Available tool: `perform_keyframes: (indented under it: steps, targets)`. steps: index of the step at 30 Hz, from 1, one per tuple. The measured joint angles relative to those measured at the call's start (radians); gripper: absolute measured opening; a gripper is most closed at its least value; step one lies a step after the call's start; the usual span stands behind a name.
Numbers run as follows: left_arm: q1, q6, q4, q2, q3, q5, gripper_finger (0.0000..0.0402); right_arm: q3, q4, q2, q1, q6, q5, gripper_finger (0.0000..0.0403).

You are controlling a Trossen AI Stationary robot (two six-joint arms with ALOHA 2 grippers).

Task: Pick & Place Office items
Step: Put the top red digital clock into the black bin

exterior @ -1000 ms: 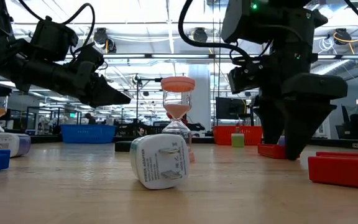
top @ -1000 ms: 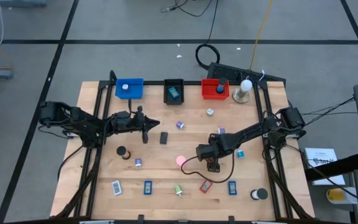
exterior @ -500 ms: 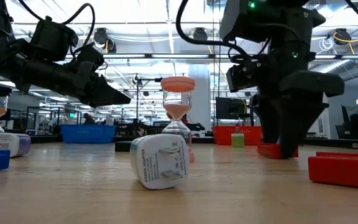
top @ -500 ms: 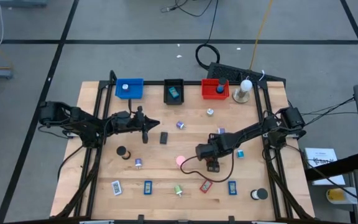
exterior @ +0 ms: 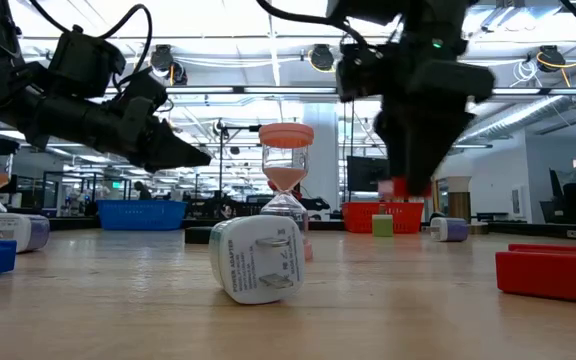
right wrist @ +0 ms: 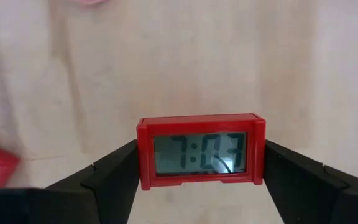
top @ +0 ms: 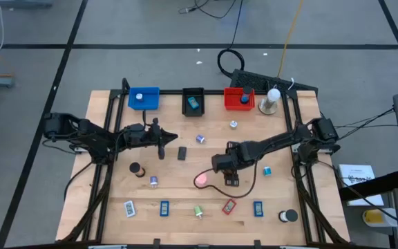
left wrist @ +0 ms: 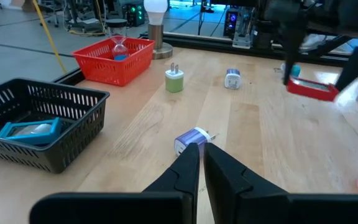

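Right gripper [right wrist: 197, 177] now pinches the red digital clock [right wrist: 199, 151] across its ends, display readable in the right wrist view. A second ago it stood lower, down at the counter [top: 116, 183]; now clock and gripper have lifted clear and shifted toward the red tray [top: 238, 99]. I judge the pick done and the carry to a tray begun.

Landmark: pink hourglass [top: 201, 180]. The clock hangs just beside it, on the red tray's side. A second red clock [top: 229, 206] lies beyond the hourglass, toward the near edge. A purple adapter [top: 200, 138] and a small white one [top: 233, 124] sit between hourglass and trays, near my likely path; I'd keep height over them.

Left gripper [left wrist: 201, 155], pressed together, waits well off beside the black item [top: 182, 153].
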Motion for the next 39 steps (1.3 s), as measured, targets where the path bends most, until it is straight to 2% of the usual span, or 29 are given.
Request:
perform_keyframes:
  steps: [5,9,16,24,31,35,39]
  targets:
    - [0.0,-0.003,0.0,0.0,0.009,0.0,0.0031,0.087,-0.05,0.0,-0.094,-0.104,0.039,0.0294]
    - [0.0,-0.003,0.0,0.0,0.01,0.0,0.0031,0.132,-0.02,-0.001,-0.198,-0.206,0.057,0.0294]
    - [0.0,-0.002,-0.005,0.0,0.01,0.0,0.0031,0.138,0.207,-0.001,-0.371,-0.307,0.026,0.0294]
    - [0.0,0.003,-0.006,0.0,0.01,0.0,0.0031,0.138,0.481,-0.001,-0.481,-0.365,0.022,0.0294]
    - [0.0,0.005,-0.001,0.0,0.01,0.0,0.0031,0.142,0.722,0.046,-0.599,-0.399,-0.106,0.0293]
    - [0.0,0.006,-0.001,0.0,0.01,0.0,0.0031,0.205,0.7,0.121,-0.662,-0.422,-0.181,0.0293]
    - [0.0,0.01,-0.001,0.001,0.01,0.0,0.0031,0.315,0.616,0.202,-0.71,-0.495,-0.194,0.0293]
